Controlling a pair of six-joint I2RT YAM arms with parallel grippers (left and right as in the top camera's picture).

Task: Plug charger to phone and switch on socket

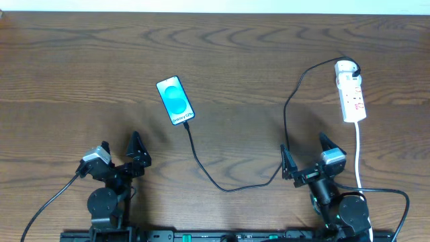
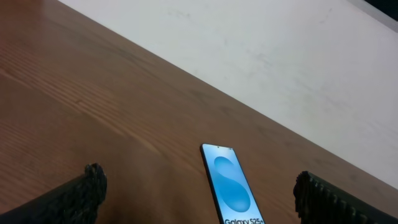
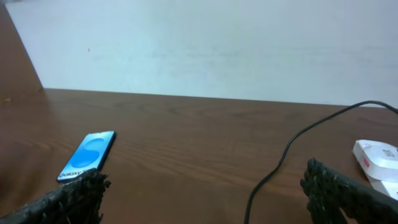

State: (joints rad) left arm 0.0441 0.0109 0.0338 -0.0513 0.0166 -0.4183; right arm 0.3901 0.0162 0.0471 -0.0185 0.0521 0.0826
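Dark brown wood-grain table (image 1: 67, 67). A slim black-framed phone with a light-blue screen (image 1: 175, 101) lies face up left of centre, tilted, well ahead of the left gripper (image 1: 121, 145). Nothing lies between them. From the left wrist the phone (image 2: 231, 186) sits between two black ridged fingers (image 2: 84, 193), apart from both. The left jaws are spread wide and hold nothing.

A thin black charger cable (image 1: 228, 190) meets the phone's near short edge; cannot tell whether the tip is seated. It loops toward the table's near side, then climbs past the right gripper (image 1: 307, 152), just beside its left finger (image 1: 287, 161). There is no contact there. The cable ends in a black plug (image 1: 352, 67) at the far end of a narrow white power strip with red markings (image 1: 353, 94), far right.

A thick white cord (image 1: 357, 151) drops from the strip's near end, just right of the right gripper. The right jaws are also wide apart and empty. From the right wrist, the cable (image 3: 280, 155) shows between the fingers (image 3: 336, 186), the strip (image 3: 376, 158) above the right one and the phone (image 3: 88, 155) above the left.
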